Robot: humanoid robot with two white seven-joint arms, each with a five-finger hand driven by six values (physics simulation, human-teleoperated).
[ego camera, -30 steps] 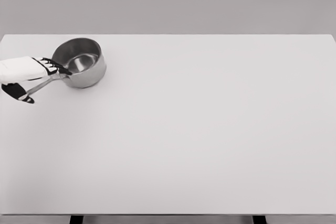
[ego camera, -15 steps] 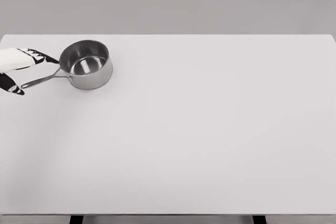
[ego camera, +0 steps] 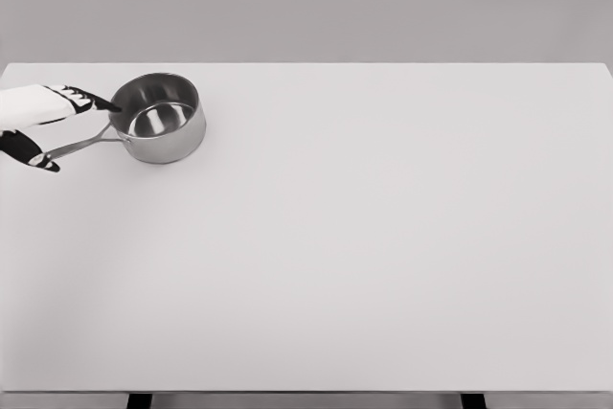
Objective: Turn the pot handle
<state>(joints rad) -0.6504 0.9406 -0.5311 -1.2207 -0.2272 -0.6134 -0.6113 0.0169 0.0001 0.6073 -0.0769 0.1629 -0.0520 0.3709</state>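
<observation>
A steel pot (ego camera: 159,118) sits upright in the upper left of the frame on a wide white tabletop (ego camera: 364,237). Its thin handle (ego camera: 84,146) points toward the left edge, slightly downward. The left robot hand (ego camera: 43,122) enters from the left edge, fingers (ego camera: 91,98) spread above the handle and thumb below its tip; whether it actually grips the handle cannot be told
</observation>
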